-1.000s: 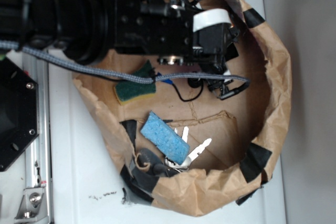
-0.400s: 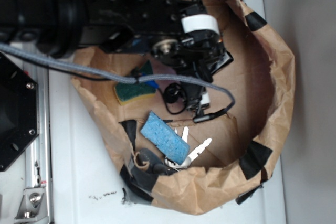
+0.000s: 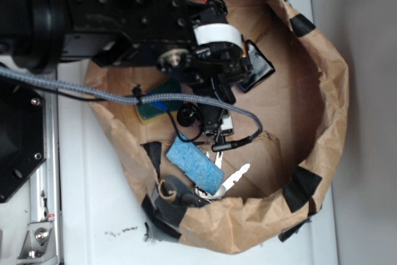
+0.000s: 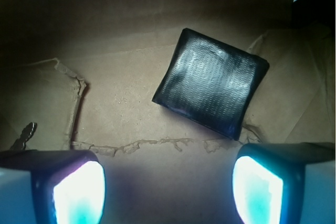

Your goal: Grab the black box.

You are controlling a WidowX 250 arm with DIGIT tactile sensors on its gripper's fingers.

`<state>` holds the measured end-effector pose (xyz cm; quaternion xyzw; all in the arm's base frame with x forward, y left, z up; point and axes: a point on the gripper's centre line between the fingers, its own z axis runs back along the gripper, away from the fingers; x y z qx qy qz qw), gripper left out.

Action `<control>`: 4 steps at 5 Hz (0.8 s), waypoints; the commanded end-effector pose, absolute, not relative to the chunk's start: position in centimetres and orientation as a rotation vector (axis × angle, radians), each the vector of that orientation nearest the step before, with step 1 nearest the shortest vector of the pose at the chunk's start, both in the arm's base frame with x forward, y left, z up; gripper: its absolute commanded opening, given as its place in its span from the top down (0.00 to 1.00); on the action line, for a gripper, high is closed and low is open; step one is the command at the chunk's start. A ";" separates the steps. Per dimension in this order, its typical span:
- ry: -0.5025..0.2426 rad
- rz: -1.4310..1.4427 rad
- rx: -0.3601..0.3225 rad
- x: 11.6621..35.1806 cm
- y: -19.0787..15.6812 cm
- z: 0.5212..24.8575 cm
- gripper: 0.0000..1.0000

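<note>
The black box [image 3: 257,66] lies flat on the brown paper floor at the upper right of the paper basket [image 3: 332,97], partly hidden by the arm in the exterior view. In the wrist view the black box [image 4: 212,82] is a glossy, textured square turned at an angle, ahead of the fingers and a little to the right. My gripper [image 4: 168,192] is open, with only bare paper between its glowing pads [image 4: 79,195]. The right pad sits just below the box's near corner and is not touching it. From outside, the gripper [image 3: 222,100] hangs just left of the box.
A blue sponge [image 3: 195,162] and keys [image 3: 232,178] lie near the basket's front. A green-and-yellow sponge [image 3: 155,105] sits under the grey braided cable [image 3: 186,97]. Black tape patches [image 3: 304,189] mark the rim. A black hexagonal plate [image 3: 18,141] stands at the left. A key tip [image 4: 23,136] shows in the wrist view.
The arm has swung left and toward the basket's front, so the black box, earlier covered by the gripper, now shows beside it. The cable has shifted with the arm.
</note>
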<state>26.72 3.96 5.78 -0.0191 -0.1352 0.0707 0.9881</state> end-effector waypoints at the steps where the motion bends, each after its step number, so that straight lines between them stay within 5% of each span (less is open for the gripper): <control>1: -0.353 0.197 0.004 28.6 6.3 7.4 0.00; 4: -0.358 0.223 -0.033 30.9 5.6 7.5 0.00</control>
